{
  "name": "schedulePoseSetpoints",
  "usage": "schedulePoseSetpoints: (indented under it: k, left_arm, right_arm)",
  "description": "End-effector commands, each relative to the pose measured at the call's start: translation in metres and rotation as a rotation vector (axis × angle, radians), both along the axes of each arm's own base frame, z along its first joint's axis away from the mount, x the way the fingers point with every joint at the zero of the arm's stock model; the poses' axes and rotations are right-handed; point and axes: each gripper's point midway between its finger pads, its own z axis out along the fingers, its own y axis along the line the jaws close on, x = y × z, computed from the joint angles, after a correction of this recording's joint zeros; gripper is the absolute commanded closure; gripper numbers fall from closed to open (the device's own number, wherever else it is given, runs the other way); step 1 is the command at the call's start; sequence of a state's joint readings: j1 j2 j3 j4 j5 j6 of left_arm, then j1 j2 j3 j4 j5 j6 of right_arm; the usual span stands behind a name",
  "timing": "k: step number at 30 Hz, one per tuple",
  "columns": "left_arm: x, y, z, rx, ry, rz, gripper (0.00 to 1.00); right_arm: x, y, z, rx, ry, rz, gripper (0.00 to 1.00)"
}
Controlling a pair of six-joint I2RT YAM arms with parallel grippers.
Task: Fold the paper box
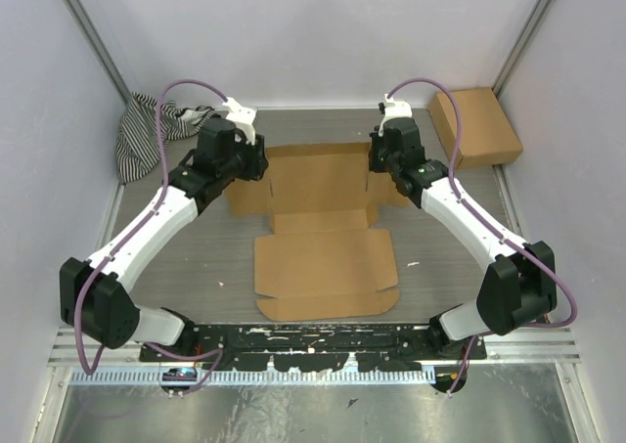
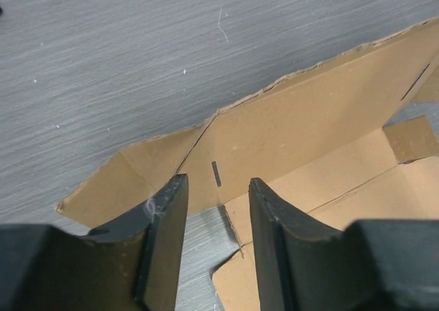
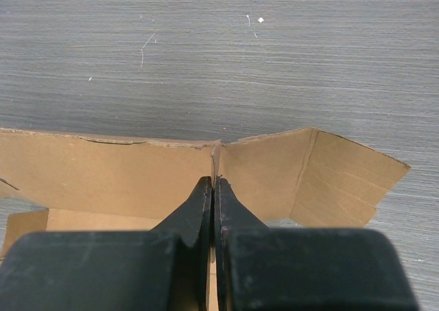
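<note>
Pressed together, the right gripper [image 3: 213, 182] jaws meet on the far wall's corner crease, apparently pinching cardboard. The left gripper [image 2: 217, 180] jaws are spread near the opposite corner. Mid-surface [image 1: 225, 267] lies the paper box [image 1: 323, 257], far wall raised and near panels flat, so most folding seems left.

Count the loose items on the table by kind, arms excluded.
paper box (flat die-cut sheet, partly folded): 1
ready-made cardboard box: 1
striped cloth: 1
Total: 3
</note>
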State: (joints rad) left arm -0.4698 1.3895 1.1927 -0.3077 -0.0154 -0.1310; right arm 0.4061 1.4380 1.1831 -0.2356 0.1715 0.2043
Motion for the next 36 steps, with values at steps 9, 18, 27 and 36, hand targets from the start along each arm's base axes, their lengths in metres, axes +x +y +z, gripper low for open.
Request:
schedulePoseSetpoints:
  k: [9, 18, 27, 36]
  left_arm:
    - [0.007, 0.009, 0.044, 0.082, -0.075, -0.006, 0.53]
    - [0.009, -0.002, 0.016, 0.105, 0.031, -0.048, 0.65]
    - [0.018, 0.003, -0.006, 0.141, 0.078, 0.005, 0.96]
    - [0.032, 0.021, 0.0, 0.029, -0.22, 0.142, 1.0]
  right_arm:
    - [0.001, 0.005, 0.034, 0.034, -0.085, 0.013, 0.96]
    - [0.001, 0.006, 0.034, 0.037, -0.082, 0.018, 0.96]
    - [-0.001, 0.008, 0.036, 0.037, -0.073, 0.038, 0.94]
    - [-0.007, 0.001, 0.068, 0.054, -0.121, 0.064, 0.45]
